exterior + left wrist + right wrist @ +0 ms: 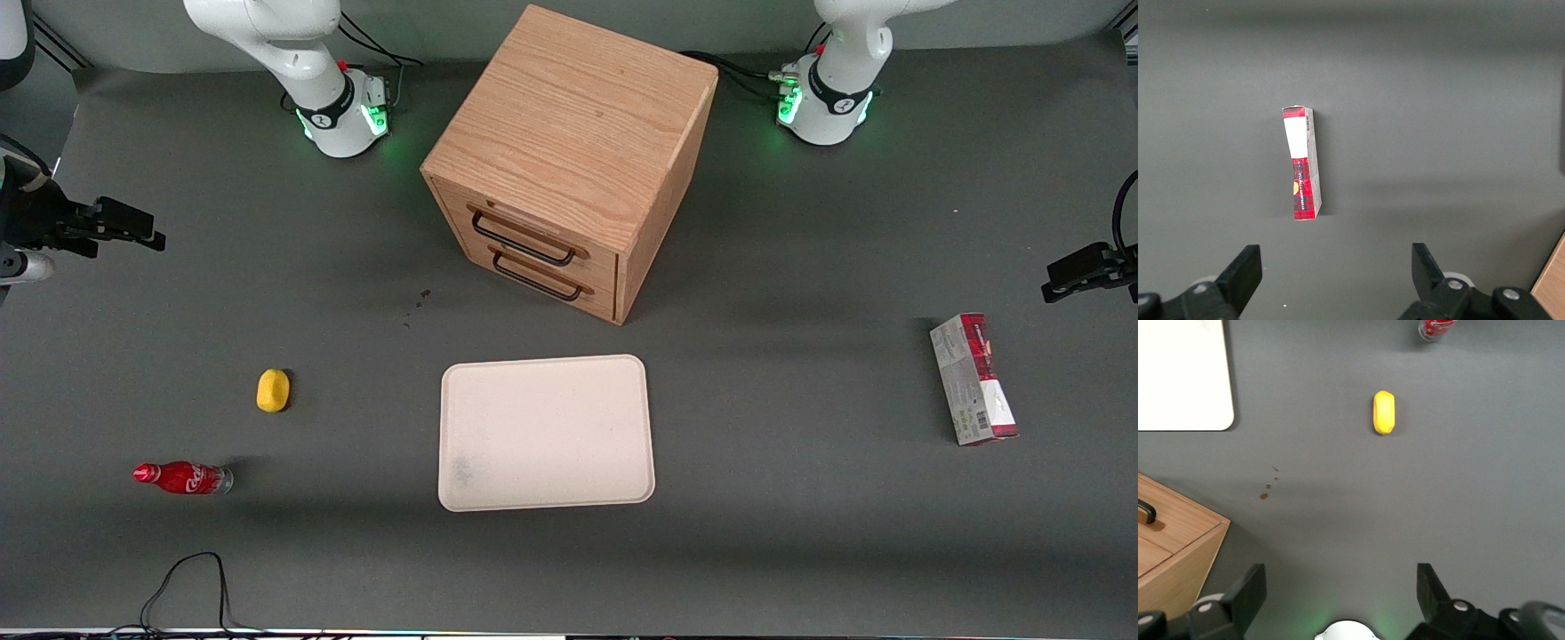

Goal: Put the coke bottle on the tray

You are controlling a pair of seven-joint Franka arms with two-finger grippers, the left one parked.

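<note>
On the counter (800,551), toward the working arm's end: coke bottle (183,477) lying on its side, nearer the front camera than the yellow lump (273,390) | tray (545,433) in front of the wooden cabinet (569,160), well apart from the bottle | end effector (1338,597) raised, fingers spread wide, gripping nothing

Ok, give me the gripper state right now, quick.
Right gripper: open, holding nothing, up above the table near the wooden drawer cabinet, well away from the coke bottle.
</note>
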